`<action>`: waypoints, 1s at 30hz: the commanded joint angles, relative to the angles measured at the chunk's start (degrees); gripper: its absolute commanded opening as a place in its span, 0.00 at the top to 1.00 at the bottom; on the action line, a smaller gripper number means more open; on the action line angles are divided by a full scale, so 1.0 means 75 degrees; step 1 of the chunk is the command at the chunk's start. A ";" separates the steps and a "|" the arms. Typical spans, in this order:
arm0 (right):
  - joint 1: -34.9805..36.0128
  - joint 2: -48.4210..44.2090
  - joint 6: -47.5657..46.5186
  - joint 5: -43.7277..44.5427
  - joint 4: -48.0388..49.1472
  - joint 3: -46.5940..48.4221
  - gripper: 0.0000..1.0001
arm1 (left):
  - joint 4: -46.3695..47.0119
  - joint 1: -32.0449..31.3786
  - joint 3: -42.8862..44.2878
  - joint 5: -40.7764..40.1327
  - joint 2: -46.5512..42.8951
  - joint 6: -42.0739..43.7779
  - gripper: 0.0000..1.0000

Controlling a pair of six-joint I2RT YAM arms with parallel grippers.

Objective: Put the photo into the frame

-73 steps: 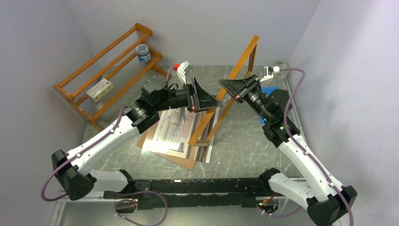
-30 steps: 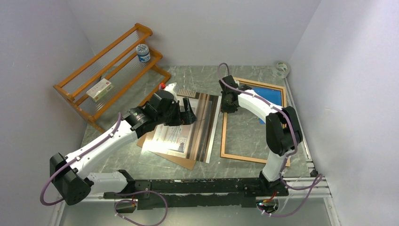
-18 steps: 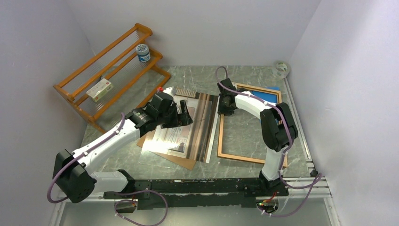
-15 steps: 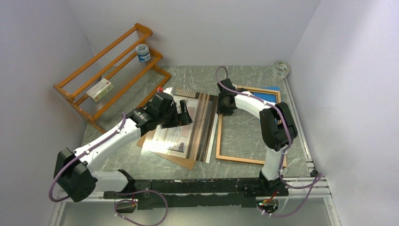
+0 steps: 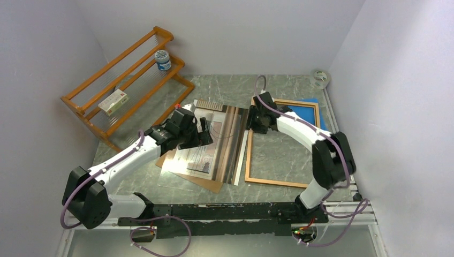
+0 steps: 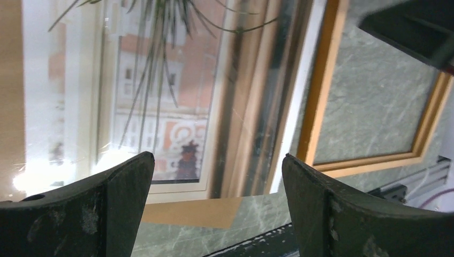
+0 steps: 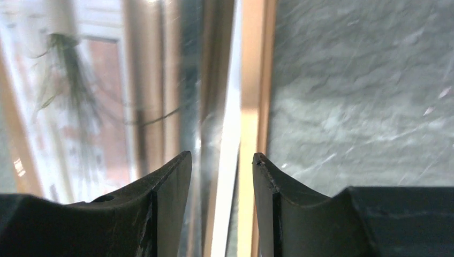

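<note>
The photo (image 5: 206, 147) lies face up at the table's middle on a brown backing board (image 5: 211, 184), with glare on it. The frame (image 5: 249, 155) lies flat just right of it, bare table showing through it. My left gripper (image 5: 206, 131) is open and empty, low over the photo (image 6: 160, 96); the frame's left rail (image 6: 321, 91) shows to its right. My right gripper (image 5: 251, 120) hovers at the frame's upper left corner, jaws a little apart. The rail (image 7: 251, 80) and the photo's white edge (image 7: 230, 107) run under its gap (image 7: 222, 158). It holds nothing.
A blue sheet (image 5: 302, 113) lies under the frame's far right corner. An orange wooden rack (image 5: 123, 80) at the back left holds a jar (image 5: 162, 60) and a small box (image 5: 113, 101). A tape roll (image 5: 319, 78) sits in the back right corner.
The frame, held upright between both grippers 2.4 s ago, now lies flat and has slid left against the photo. My left gripper has drawn back a little; my right arm's elbow swung right.
</note>
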 commanded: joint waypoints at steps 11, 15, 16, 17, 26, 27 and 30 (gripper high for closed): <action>0.1954 -0.3268 0.3582 -0.1378 0.2762 -0.3753 0.40 | 0.0450 0.1003 -0.0620 -0.1596 0.0288 0.1248 0.06; 0.2643 -0.3316 0.4377 -0.0945 0.2816 -0.4152 0.41 | 0.1096 0.1302 -0.1172 -0.1000 0.0465 0.1508 0.06; 0.2785 -0.3297 0.4519 -0.0897 0.2908 -0.4281 0.41 | 0.1245 0.1394 -0.1270 -0.0719 0.0554 0.1486 0.06; 0.2898 -0.3274 0.4652 -0.0806 0.2999 -0.4396 0.42 | 0.1383 0.1462 -0.1344 -0.0451 0.0653 0.1462 0.06; 0.3591 -0.2803 0.5203 -0.0509 0.3101 -0.4743 0.45 | 0.1734 0.1491 -0.1963 0.0130 0.1167 0.0981 0.14; 0.3642 -0.2801 0.5266 -0.0498 0.3118 -0.4797 0.45 | 0.1658 0.1491 -0.1977 0.0085 0.1231 0.0925 0.15; 0.3723 -0.2821 0.5418 -0.0524 0.3178 -0.4987 0.46 | 0.1532 0.1492 -0.2069 0.0067 0.1339 0.0776 0.17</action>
